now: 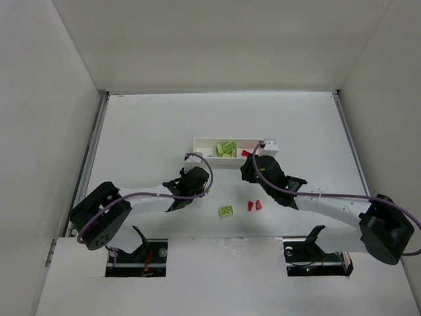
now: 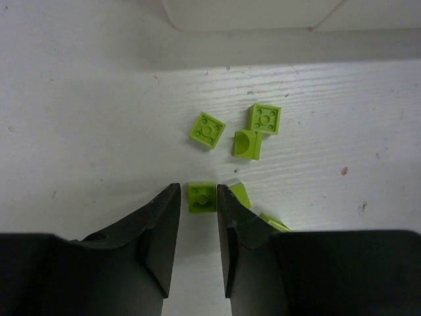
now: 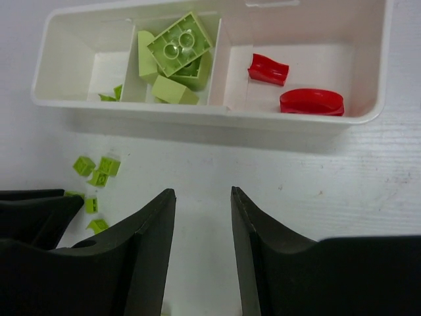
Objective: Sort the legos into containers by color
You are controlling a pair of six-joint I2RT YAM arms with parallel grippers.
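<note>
Left hand point(image 2: 197, 192): fingers point(image 2: 161, 227) narrowed around one green lego point(image 2: 202, 199) on the desk point(image 2: 79, 118); hold unconfirmed.
Right hand point(image 3: 202, 197): half open, empty, facing the tray point(image 3: 217, 113).
Risks: an off-centre pinch flicks the brick away; the neighbouring lego point(image 2: 240, 193), touching one finger, gets dragged along.

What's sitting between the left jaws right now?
One lime-green brick lies between the left gripper's jaws, with a sliver of bare table showing beside it. The left wrist view shows it.
</note>
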